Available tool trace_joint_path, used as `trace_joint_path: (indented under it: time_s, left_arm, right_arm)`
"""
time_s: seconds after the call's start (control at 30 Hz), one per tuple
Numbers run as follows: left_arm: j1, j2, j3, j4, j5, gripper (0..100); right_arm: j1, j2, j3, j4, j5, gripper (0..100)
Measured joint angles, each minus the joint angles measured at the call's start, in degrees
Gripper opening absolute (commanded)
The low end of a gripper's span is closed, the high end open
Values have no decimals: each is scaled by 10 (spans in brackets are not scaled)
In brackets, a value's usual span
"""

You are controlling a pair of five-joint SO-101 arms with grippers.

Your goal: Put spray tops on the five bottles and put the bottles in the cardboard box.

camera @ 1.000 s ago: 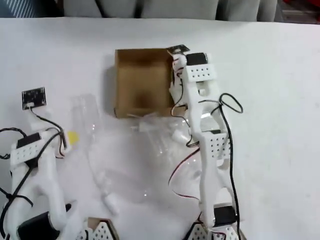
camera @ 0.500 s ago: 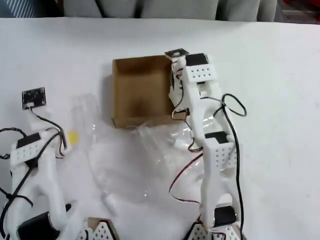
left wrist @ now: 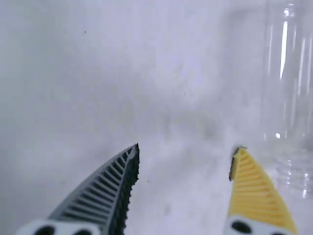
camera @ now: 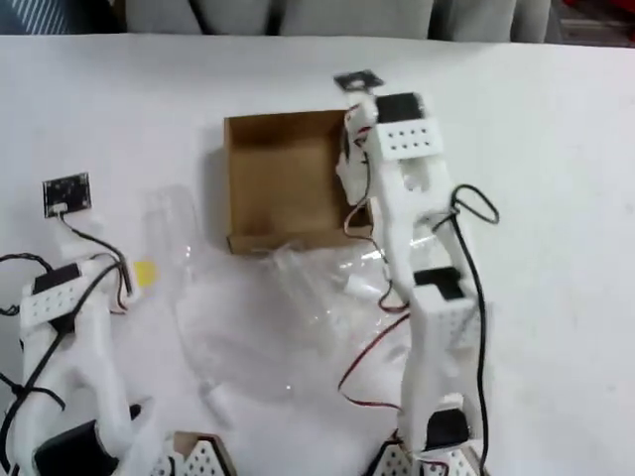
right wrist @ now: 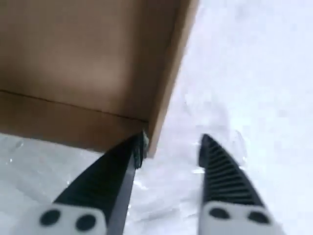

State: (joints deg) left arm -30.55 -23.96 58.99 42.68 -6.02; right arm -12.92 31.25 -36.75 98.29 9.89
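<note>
The open cardboard box sits at the table's middle back, and nothing shows inside it. My right arm stretches along its right wall. My right gripper is open at a corner of the box, one finger against that corner and the other outside over the table. Low at the left, my left gripper is open and empty over bare table, with a clear bottle beside its yellow finger. More clear bottles lie in front of the box.
Two white spray tops lie loose, one by the right arm and one near the front edge. The small black board at the left is my left wrist camera. White table is bare to the right.
The right arm has stretched farther back along the box's right wall. The box slid a little toward the front. The left arm has not moved.
</note>
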Motion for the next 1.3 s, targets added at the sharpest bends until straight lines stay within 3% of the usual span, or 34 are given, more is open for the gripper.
trace_joint_path:
  time_s: [0.37, 0.57, 0.77, 0.97, 1.17, 1.3]
  left_arm:
    - [0, 0, 0, 0, 0, 290]
    - [10, 0, -2, 3, 0, 290]
    - [11, 0, -58, 30, 0, 290]
    - [16, 2, -169, 103, 0, 290]
    - [85, 2, -287, 204, 0, 290]
    - [146, 11, -331, 215, 0, 253]
  right_arm:
    - [51, -208, 295, -11, -2, 16]
    - [135, -307, 511, -112, 0, 16]
    - [212, -391, 704, -208, 54, 16]
    - [258, -425, 835, -300, 98, 16]
    - [273, -433, 894, -360, 135, 16]
    - [274, -440, 901, -366, 152, 16]
